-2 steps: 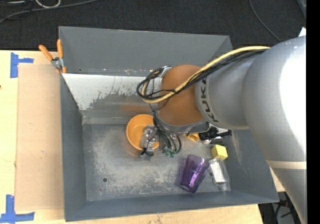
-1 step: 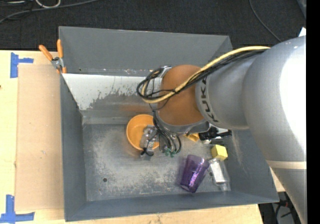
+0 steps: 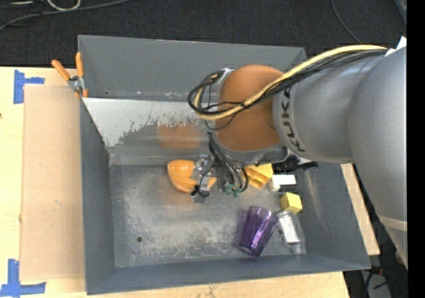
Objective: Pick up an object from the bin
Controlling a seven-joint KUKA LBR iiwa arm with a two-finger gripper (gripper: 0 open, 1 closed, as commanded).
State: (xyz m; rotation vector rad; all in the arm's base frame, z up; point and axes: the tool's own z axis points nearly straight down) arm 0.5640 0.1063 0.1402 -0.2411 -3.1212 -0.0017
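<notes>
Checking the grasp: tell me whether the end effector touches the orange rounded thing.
Cannot tell. Camera view: the end effector overlaps the orange rounded thing; contact itself hidden.

The brand name KUKA stands in black letters on the grey arm (image 3: 332, 111), running down its casing at about two o'clock from the middle of the bin (image 3: 143, 227). No other lettering can be read.

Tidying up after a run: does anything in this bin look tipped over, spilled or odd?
The purple see-through plastic cup, toward the lower right of the grey metal bin, seems to lie on its side rather than upright, beside a small clear bottle. Nothing else looks spilled or broken.
</notes>
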